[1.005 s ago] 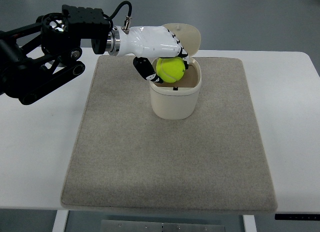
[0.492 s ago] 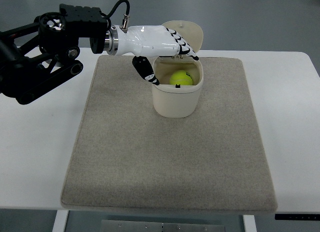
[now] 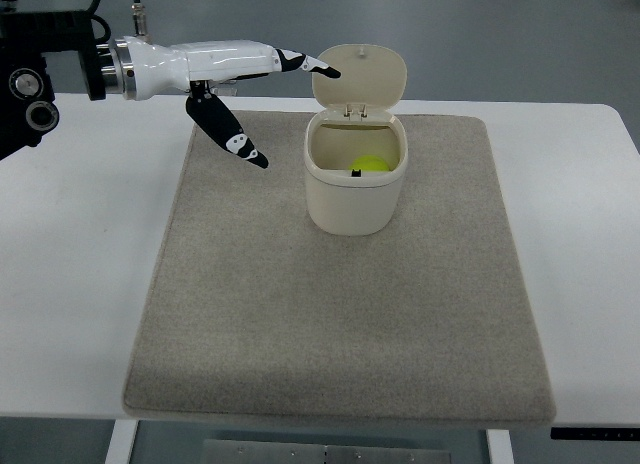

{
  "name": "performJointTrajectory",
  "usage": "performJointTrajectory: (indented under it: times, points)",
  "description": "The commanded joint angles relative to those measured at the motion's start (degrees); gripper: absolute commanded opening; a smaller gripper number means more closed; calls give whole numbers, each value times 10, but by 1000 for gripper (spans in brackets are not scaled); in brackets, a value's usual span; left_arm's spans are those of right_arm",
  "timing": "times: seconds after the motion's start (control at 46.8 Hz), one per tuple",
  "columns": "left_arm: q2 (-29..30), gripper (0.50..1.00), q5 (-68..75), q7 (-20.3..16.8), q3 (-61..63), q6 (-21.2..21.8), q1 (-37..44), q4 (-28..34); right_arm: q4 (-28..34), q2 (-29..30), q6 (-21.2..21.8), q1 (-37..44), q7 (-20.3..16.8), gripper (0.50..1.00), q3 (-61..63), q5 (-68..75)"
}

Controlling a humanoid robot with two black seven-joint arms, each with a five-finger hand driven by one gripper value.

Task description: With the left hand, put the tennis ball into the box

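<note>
The yellow-green tennis ball lies inside the cream box, down at its bottom, partly hidden by the front wall. The box stands on the grey mat with its hinged lid tipped up at the back. My left hand is up and to the left of the box, clear of it. Its white fingers stretch out flat toward the lid, and the thumb points down over the mat. It is open and holds nothing. The right hand is out of view.
A grey felt mat covers most of the white table. The black left arm linkage sits at the upper left corner. The table's front edge runs along the bottom of the picture.
The ball was let go over the box and dropped to its bottom. My left hand opened, then pulled back to the left and up, away from the box opening.
</note>
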Motion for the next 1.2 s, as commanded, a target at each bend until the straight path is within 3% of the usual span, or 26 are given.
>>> performJointTrajectory:
  times: [0.0,0.299,0.684,1.047,1.176]
  points:
    - [11,992,-59,0,-1,3,31,11,0,0,0,0,0,903,0,0]
    - [6,992,-228,0,-3,5,101,106,0,0,0,0,0,903,0,0]
    - [-39,994,-603,2,-4,-7,157,198,0,0,0,0,0,901,0,0]
    - [-117,994,-793,3,-54,-92,202,314,0,0,0,0,0,903,0,0]
    - [-132,994,-795,19,-72,-95,207,319,0,0,0,0,0,901,0,0]
